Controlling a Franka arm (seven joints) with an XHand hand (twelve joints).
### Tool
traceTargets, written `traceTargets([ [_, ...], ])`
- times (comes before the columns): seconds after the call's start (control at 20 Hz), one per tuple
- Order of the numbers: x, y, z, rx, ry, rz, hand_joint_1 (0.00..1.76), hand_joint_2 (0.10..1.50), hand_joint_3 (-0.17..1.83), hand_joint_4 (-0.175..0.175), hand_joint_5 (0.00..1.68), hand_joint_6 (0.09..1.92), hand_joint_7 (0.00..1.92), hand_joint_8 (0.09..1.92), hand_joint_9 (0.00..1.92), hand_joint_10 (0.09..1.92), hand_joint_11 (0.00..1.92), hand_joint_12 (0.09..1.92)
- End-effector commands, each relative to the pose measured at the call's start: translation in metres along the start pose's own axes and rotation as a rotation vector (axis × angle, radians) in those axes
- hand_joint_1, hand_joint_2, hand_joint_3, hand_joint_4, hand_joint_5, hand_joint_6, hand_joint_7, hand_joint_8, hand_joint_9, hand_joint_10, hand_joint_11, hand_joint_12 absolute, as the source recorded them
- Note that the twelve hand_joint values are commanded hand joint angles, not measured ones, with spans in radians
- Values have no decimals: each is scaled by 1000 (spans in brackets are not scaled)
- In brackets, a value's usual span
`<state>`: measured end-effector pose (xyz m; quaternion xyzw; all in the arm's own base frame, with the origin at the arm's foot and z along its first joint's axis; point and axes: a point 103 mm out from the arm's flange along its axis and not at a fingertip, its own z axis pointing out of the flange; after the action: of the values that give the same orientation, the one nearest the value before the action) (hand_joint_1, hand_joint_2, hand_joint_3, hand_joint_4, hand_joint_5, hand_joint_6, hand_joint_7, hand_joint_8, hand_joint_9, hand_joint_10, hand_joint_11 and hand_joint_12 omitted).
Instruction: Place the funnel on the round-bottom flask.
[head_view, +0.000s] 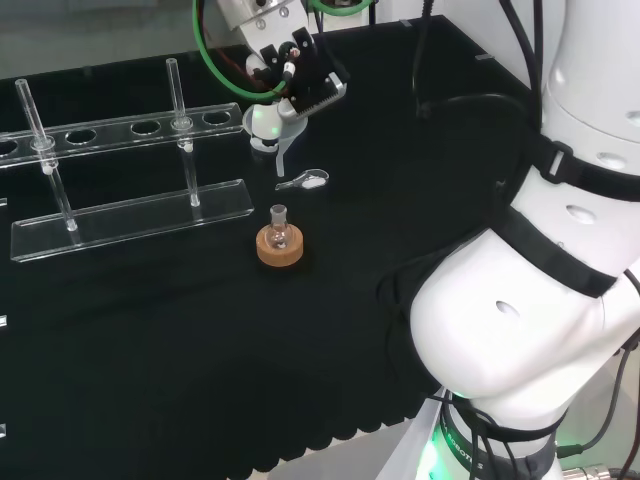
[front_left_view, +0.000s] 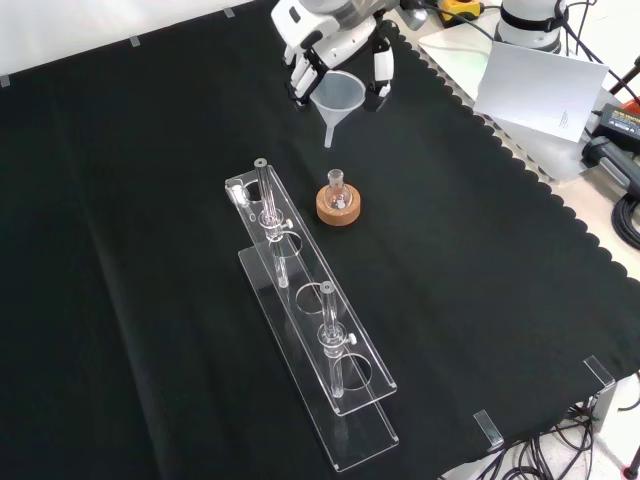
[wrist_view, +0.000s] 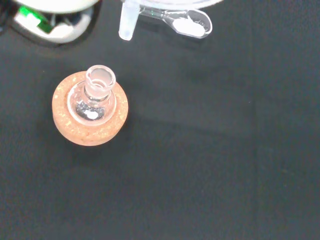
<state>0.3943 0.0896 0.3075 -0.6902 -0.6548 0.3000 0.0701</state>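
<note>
Funnel (front_left_view: 338, 100) in hand (front_left_view: 335, 45) — above flask (front_left_view: 337, 195)

Black cloth (front_left_view: 150, 200) all round, tan speckled cork ring (wrist_view: 90, 131) under the clear flask (wrist_view: 94, 100), translucent white funnel (front_left_view: 337, 98) in the black-and-white hand (front_left_view: 335, 45), green cables (head_view: 215, 65) behind.

Black cloth (front_left_view: 150, 200) with scalloped edge, white sheet (front_left_view: 540, 88), cables (front_left_view: 625, 215) beyond

Clear tube rack (front_left_view: 318, 352) on black cloth (front_left_view: 120, 250), two tubes upright; small clear spoon (head_view: 303, 181) lying apart.
</note>
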Motion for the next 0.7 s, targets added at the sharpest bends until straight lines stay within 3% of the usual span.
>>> traceTargets([
  [0.05, 8, 9, 14, 26, 9, -13, 948, 690, 612, -40, 820, 870, 756, 879, 1138, 563, 725, 1144],
  [0.7, 16, 23, 34, 65, 22, -33, 945, 691, 614, -40, 819, 874, 755, 881, 1139, 563, 721, 1148],
])
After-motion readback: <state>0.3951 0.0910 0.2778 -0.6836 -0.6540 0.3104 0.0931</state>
